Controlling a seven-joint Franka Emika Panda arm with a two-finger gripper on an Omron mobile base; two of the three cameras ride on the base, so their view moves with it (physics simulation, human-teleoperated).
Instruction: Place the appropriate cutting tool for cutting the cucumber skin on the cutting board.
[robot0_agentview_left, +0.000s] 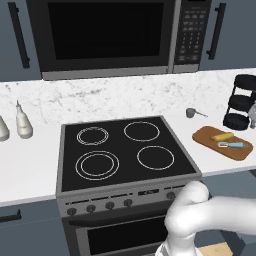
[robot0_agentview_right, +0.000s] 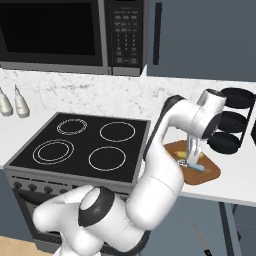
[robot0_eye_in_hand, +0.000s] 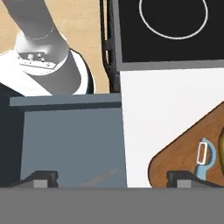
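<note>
The reddish-brown cutting board (robot0_agentview_left: 210, 136) lies on the counter right of the stove. On it rest the yellow-green cucumber (robot0_agentview_left: 221, 136) and, just in front of it, the blue-handled cutting tool (robot0_agentview_left: 234, 145), a slim peeler. In the right base view my gripper (robot0_agentview_right: 192, 160) only looks to be over the peeler (robot0_agentview_right: 198, 167); it is high up, in front of the board. The hand view has the fingertips (robot0_eye_in_hand: 40, 178) spread wide with nothing between them. There the peeler (robot0_eye_in_hand: 204, 159) lies flat on the board (robot0_eye_in_hand: 173, 159), beside the right fingertip, and the cucumber (robot0_eye_in_hand: 221, 144) is cut by the right edge.
A black stove (robot0_agentview_left: 125, 150) with four rings fills the middle, under a microwave (robot0_agentview_left: 107, 35). A black round tiered rack (robot0_agentview_left: 241, 102) stands behind the board, with a small metal cup (robot0_agentview_left: 191, 113) to its left. Two bottles (robot0_agentview_left: 22, 122) stand at the far left.
</note>
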